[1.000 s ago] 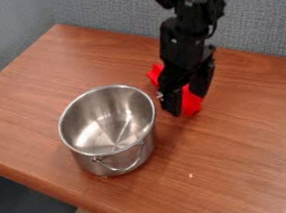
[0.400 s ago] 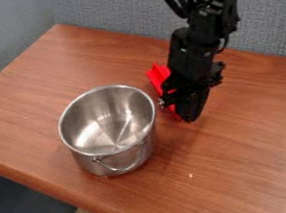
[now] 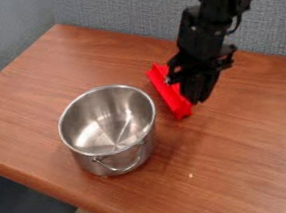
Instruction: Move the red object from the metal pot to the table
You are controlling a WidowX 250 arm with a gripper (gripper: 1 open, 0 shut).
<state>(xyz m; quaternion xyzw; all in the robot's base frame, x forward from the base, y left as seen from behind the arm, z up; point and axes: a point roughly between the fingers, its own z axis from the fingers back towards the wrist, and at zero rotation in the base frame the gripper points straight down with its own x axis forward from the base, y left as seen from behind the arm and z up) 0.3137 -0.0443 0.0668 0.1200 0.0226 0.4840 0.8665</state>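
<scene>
Grey textured wall behind, reddish-brown wood-grain desk [image 3: 47,82] w/ rounded edges filling most of the view; some clutter on the floor below its front edge, too dim to make out. Shiny round metal pot [image 3: 109,131] stands upright on the desk, left of centre, small side handle at its near side; inside looks bare, just reflections. Red object [image 3: 168,91], a bright red bar, lies flat on the desk just right of the pot, apart from it, running diagonally. Black arm comes down from top right; claw [image 3: 198,92] points down at the bar's right side, hiding part of it. Fingers look drawn together, but can't tell for sure if the claw is closed or touching the bar.
</scene>
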